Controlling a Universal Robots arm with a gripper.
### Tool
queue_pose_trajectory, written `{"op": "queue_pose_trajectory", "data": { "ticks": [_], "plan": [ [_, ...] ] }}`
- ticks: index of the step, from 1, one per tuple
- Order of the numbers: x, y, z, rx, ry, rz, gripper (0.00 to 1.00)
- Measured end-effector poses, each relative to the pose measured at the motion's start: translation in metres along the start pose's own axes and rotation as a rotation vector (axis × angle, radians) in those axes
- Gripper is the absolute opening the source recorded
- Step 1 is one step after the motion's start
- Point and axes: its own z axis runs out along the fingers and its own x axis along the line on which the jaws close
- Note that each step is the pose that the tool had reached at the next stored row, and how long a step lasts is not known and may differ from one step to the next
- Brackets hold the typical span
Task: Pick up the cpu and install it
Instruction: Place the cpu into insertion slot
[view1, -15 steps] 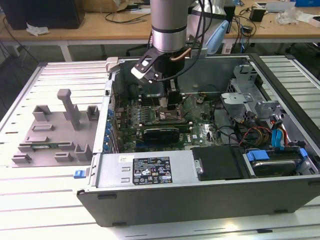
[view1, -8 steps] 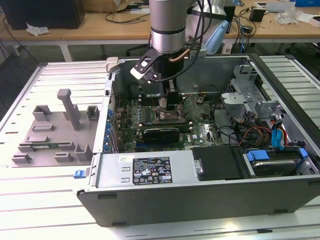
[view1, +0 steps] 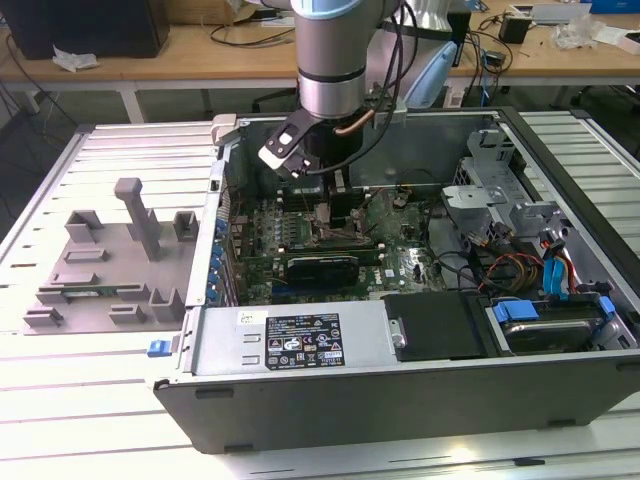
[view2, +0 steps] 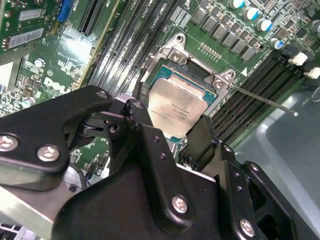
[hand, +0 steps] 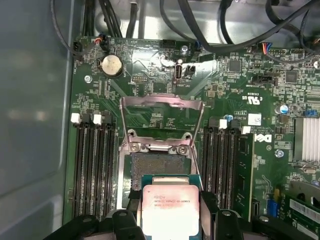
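Note:
The cpu (hand: 170, 207), a flat square chip with a silvery top plate, sits between my gripper's (hand: 170, 201) black fingers (hand: 133, 201), which are opening at two of its opposite edges. In the second wrist view the cpu (view2: 177, 107) hangs just over the open motherboard socket (view2: 172, 60), partly overlapping it and slightly offset. The socket (hand: 159, 167) shows its bare contact field, with the metal load plate (hand: 162, 102) swung up. In the exterior view my gripper (view1: 330, 200) reaches down into the open computer case (view1: 300, 345) above the socket (view1: 335, 232).
Memory slots (hand: 92, 165) flank the socket on both sides. The thin socket lever (view2: 260, 97) sticks out sideways. A long black expansion card (view1: 320, 268) lies in front of the socket. Drive cages and cables (view1: 520, 250) fill the case's right. A grey fixture tray (view1: 100, 260) stands outside, left.

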Motion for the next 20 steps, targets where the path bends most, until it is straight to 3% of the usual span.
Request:
{"op": "queue_pose_trajectory", "data": {
  "ticks": [2,6,20],
  "plan": [
    [0.0003,-0.0001,0.0039,0.0003,-0.0067,-0.003,0.55],
    [0.0058,0.0000,0.0066,0.0006,-0.0113,-0.003,0.55],
    [0.0065,0.0032,0.0207,0.0006,-0.0123,-0.001,0.55]
  ]
}}
